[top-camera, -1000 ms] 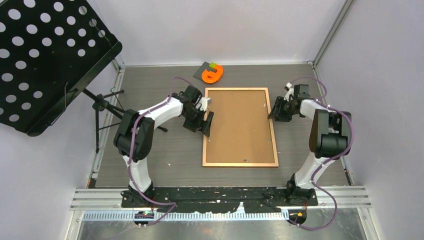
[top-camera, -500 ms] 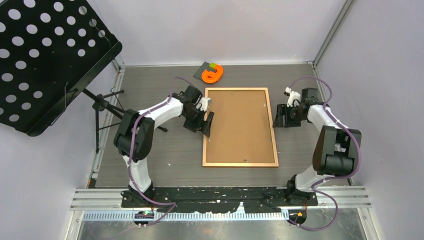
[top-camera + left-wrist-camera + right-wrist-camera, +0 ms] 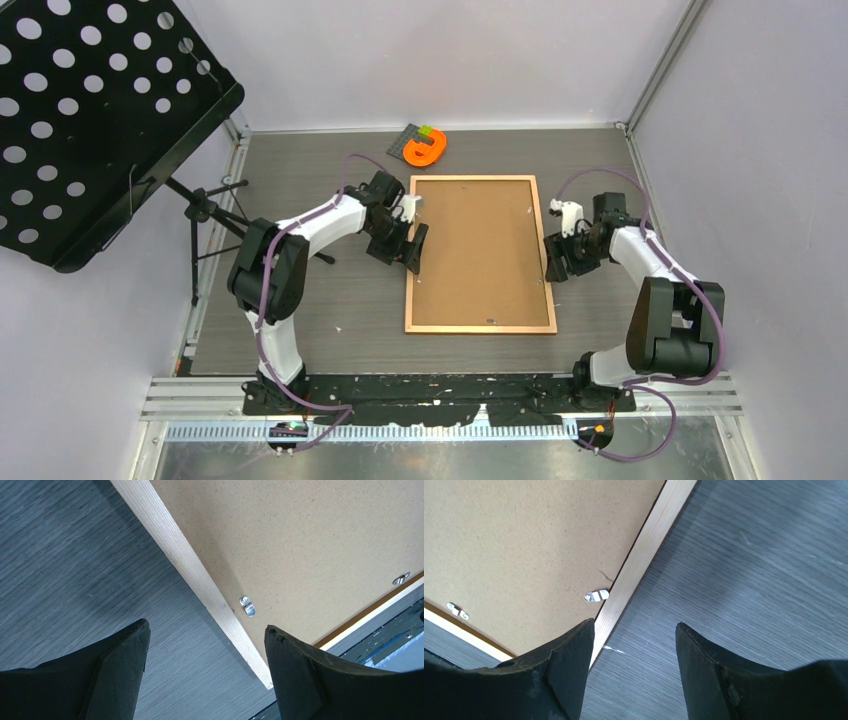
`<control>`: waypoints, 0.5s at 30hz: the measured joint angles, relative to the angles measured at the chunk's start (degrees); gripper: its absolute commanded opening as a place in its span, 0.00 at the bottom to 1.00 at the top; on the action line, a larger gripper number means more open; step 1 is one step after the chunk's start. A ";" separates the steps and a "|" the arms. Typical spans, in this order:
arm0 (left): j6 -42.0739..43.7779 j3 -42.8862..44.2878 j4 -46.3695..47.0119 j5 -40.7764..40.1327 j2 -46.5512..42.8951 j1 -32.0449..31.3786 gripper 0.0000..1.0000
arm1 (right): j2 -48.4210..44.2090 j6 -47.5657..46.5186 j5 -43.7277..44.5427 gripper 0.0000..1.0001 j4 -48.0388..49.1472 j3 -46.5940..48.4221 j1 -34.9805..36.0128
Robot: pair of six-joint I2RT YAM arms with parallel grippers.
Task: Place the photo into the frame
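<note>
The frame (image 3: 480, 328) lies face down in the middle of the table, its light wood rail (image 3: 200, 575) around a brown backing board (image 3: 478, 250). Small metal clips (image 3: 247, 606) (image 3: 596, 596) sit on the board near the rails. The photo is hidden from view. My left gripper (image 3: 415, 250) hangs open over the frame's left rail, one finger over the table and the other over the board (image 3: 310, 535). My right gripper (image 3: 553, 262) is open beside the right rail (image 3: 644, 555), with nothing between its fingers.
A black perforated music stand (image 3: 90, 110) on a tripod (image 3: 205, 215) fills the left side. An orange object (image 3: 427, 150) and a small grey plate with a green block (image 3: 412, 138) lie at the back, just beyond the frame. Walls close in both sides.
My right gripper has moved along the frame's right edge toward the near side. The left arm and the frame have not moved.
</note>
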 measured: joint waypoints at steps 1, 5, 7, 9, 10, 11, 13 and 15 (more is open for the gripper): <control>0.13 0.04 -0.07 -0.11 0.00 0.00 0.84 | 0.00 -0.42 0.22 0.66 0.02 -0.42 0.39; 0.76 0.09 -0.13 -0.48 0.00 0.00 0.84 | 0.02 -1.16 1.16 0.66 0.22 -1.77 1.88; 0.96 0.11 -0.15 -0.63 0.00 0.00 0.84 | 0.02 -1.42 1.53 0.66 0.59 -2.19 2.60; 0.98 0.13 -0.22 -0.81 0.00 0.04 0.84 | 0.13 -1.51 1.84 0.66 0.94 -2.40 3.06; 0.98 0.17 -0.31 -0.87 0.00 0.09 0.84 | 0.28 -1.53 2.08 0.66 1.18 -2.40 3.30; 1.01 0.24 -0.33 -0.90 0.00 0.09 0.84 | 0.50 -1.51 2.27 0.65 1.49 -2.40 3.41; 1.01 0.48 -0.39 -0.98 0.00 0.11 0.84 | 0.98 -1.49 2.62 0.65 1.90 -2.40 3.58; 1.01 0.63 -0.39 -1.03 0.00 0.11 0.84 | 1.42 -1.46 3.10 0.65 2.34 -2.40 3.63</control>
